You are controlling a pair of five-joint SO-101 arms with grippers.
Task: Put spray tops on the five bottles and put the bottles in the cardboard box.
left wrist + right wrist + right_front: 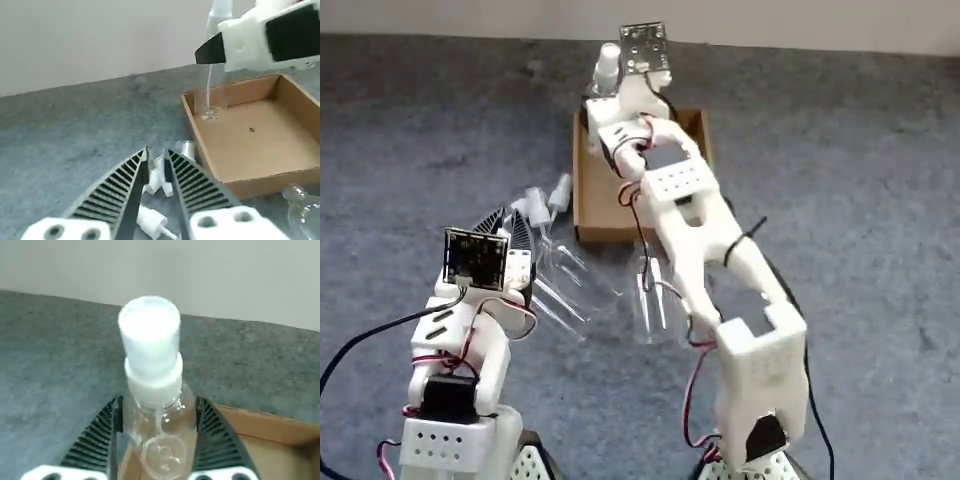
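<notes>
Cardboard box (pixel 584 205) sits under right gripper (pixel 158 410), clamped on an upright, capped bottle (pixel 152 370) at the box's far corner, left gripper (pixel 156 155) shut and empty over loose spray tops (pixel 156 184); risk: letting go before the base seats flat tips the tall bottle over the wall.

The tabletop (pixel 860 200) is covered in grey, carpet-like cloth, rough and matt. The cardboard box (pixel 260 140) is plain brown board, matt, with a smooth floor. The bottle (pixel 160 440) in the right hand (pixel 159 405) is clear, glossy plastic, and its spray top (pixel 151 347) is white, smooth, duller plastic. The right hand and the left hand (pixel 156 152) have white plastic bodies and ribbed, matt black fingers (pixel 125 185).
</notes>
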